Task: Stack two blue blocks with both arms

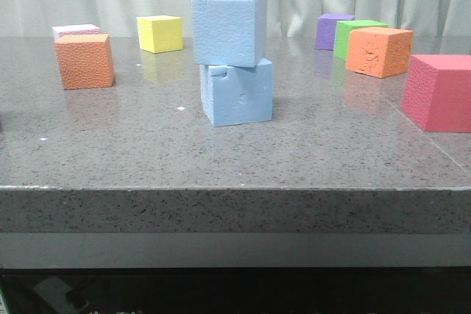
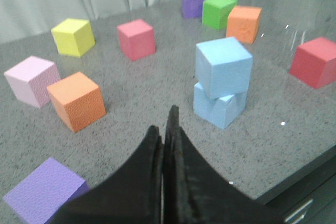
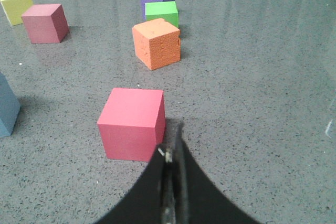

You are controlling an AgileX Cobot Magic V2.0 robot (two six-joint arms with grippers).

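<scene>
The plain blue block (image 1: 229,29) sits skewed atop the grooved blue block (image 1: 237,93), mid-table. My left gripper (image 2: 167,129) and right gripper (image 3: 173,153) are pressed together, empty. The overhang, apparently slight, could topple on a bump.

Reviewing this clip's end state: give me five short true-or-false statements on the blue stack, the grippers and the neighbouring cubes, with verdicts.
1. The plain blue block rests on the grooved blue block. True.
2. The left gripper is clamped on the top block. False: its fingers are closed together on nothing, clear of the stack.
3. The top block sits exactly flush with the lower one. False: it is offset, overhanging one side.
4. The right gripper is shut and holds nothing. True.
5. A green cube touches the blue stack. False: it stands far back on the right side of the table, between a purple cube and an orange cube.
</scene>
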